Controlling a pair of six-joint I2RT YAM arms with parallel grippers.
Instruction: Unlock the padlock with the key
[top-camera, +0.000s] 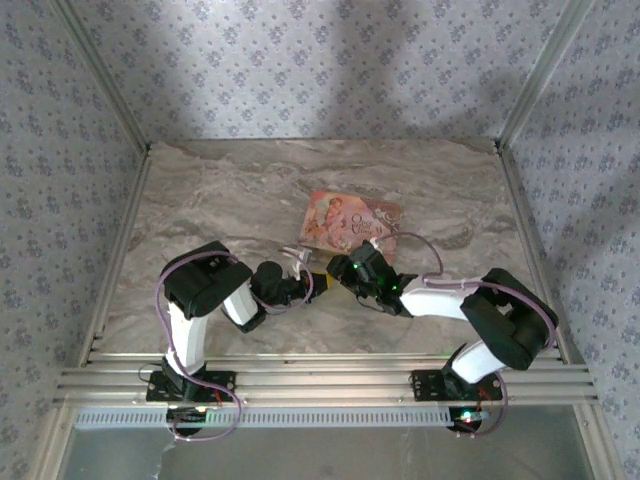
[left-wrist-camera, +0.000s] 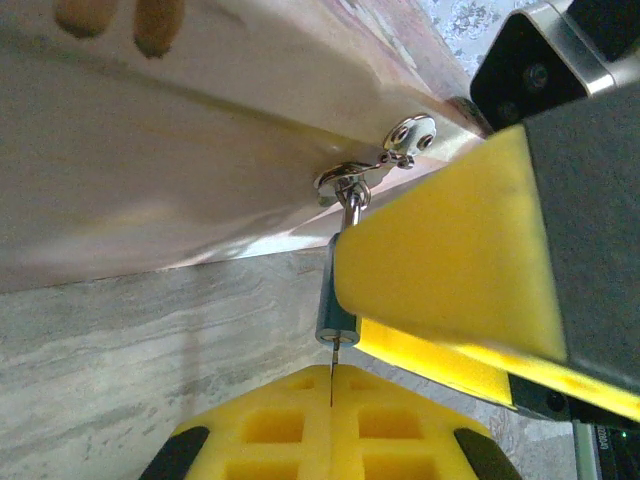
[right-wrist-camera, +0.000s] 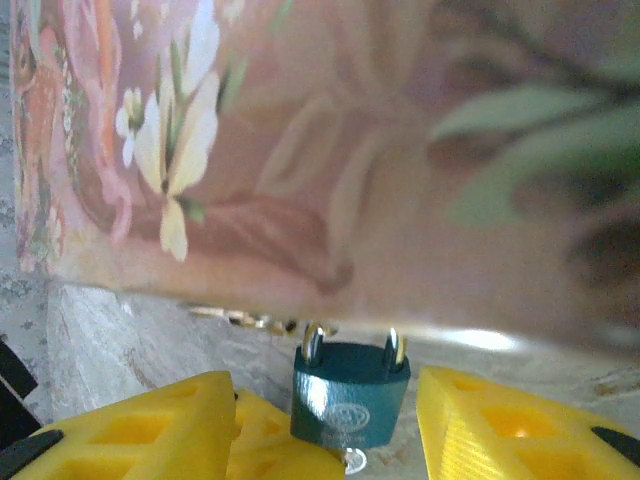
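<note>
Padlock (right-wrist-camera: 350, 400), tiny teal body with silver shackle, hangs off a metal hasp (left-wrist-camera: 352, 180) on the front edge of the pink floral box (top-camera: 345, 220), which sits mid-table (top-camera: 220, 190). Both arms meet just in front of the box in the top view. Right gripper (right-wrist-camera: 325, 390): yellow fingers (right-wrist-camera: 500, 430) spread apart, one each side of the padlock, clear gap on the one side, other side too crowded to tell contact; not clamping it. Left gripper (left-wrist-camera: 331, 390): yellow fingers pressed together, seam closed, pinching a thin metal blade that looks like the key (left-wrist-camera: 331, 365). Blade points straight up into the underside of the padlock body in the left wrist view. A silver bit shows at the padlock's bottom in the right wrist view too. Shackle looks seated in the body, both legs in.
</note>
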